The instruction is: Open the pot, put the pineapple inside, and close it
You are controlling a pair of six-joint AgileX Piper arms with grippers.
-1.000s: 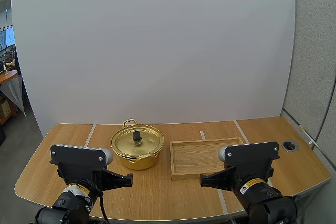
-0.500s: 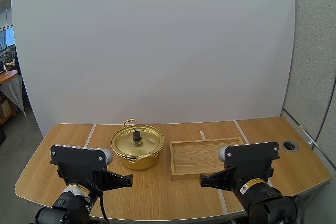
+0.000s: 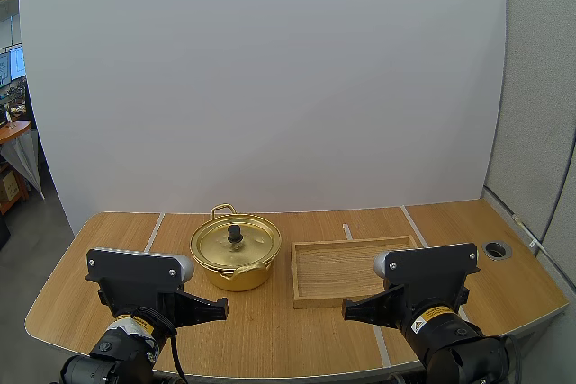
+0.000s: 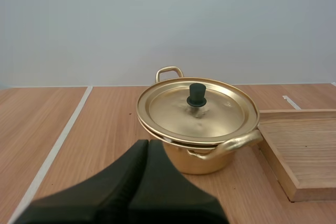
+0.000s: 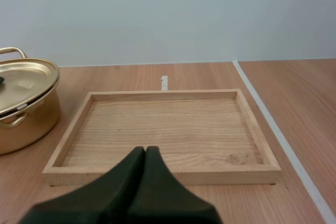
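Pot (image 3: 236, 254) of gold-coloured metal stands on the wooden worktop (image 3: 270, 334), at about 10 o'clock from the worktop's middle. Its lid (image 3: 236, 242) sits flat on the rim, with a black knob (image 3: 235, 233) upright at the lid's centre. One looped handle (image 3: 223, 210) points to 12 o'clock, away from the arms; the other handle (image 4: 231, 145) sticks out on the near side, towards the tray. A shallow wooden tray (image 3: 351, 269) lies at 3 o'clock from the pot, close beside it but not touching, its long side running across the worktop.

The left end effector (image 3: 220, 309) hangs over the worktop at about 7 o'clock from the pot, well short of it and aimed at it. Its two black fingers lie pressed together into one dark wedge and hold nothing. The right end effector (image 3: 349, 311) sits at 6 o'clock from the tray, just short of the near rim. Its fingers are likewise closed against each other and empty.
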